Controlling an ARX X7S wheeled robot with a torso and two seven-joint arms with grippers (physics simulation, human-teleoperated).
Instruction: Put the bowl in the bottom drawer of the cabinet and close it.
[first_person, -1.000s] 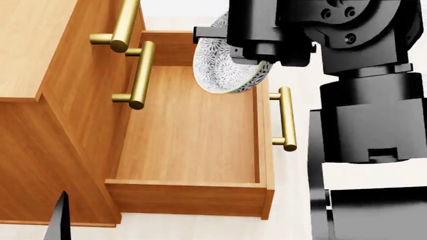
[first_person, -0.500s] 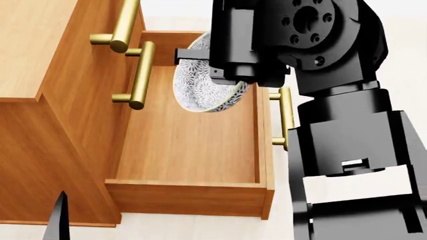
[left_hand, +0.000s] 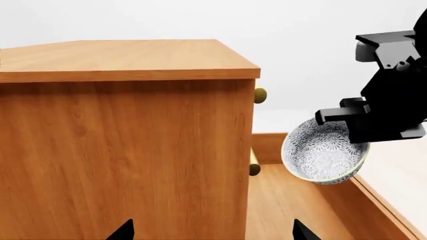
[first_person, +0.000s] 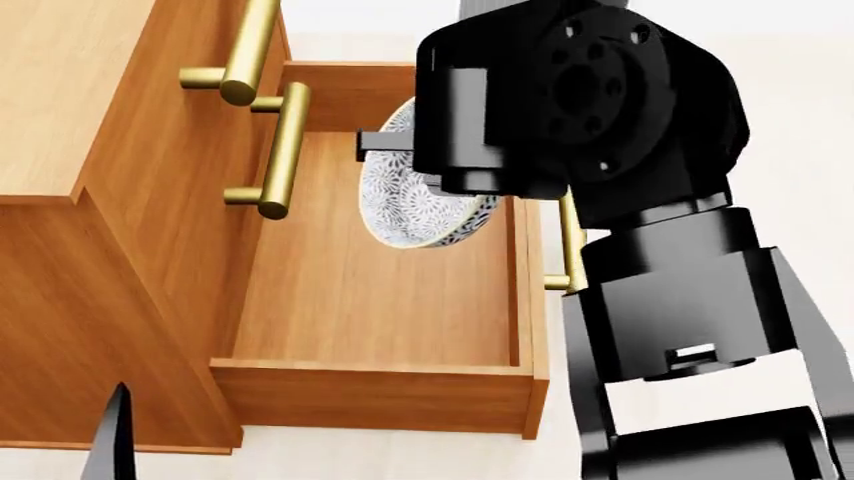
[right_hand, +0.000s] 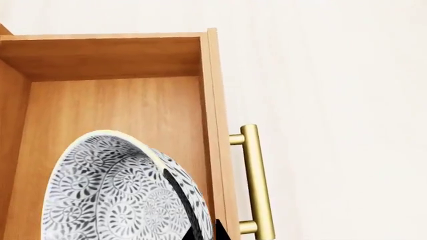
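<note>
Head view shows the right tool (first_person: 400, 150) clamping the rim of the tilted, speckled white-grey bowl (first_person: 414, 205) above the open bottom drawer (first_person: 374, 300); the left tool's (first_person: 118, 440) state cannot be told.

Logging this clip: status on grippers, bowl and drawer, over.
Right gripper shut on the bowl, held tilted above the open bottom drawer. Left gripper open, idle beside the cabinet. Nothing in the drawer.
</note>
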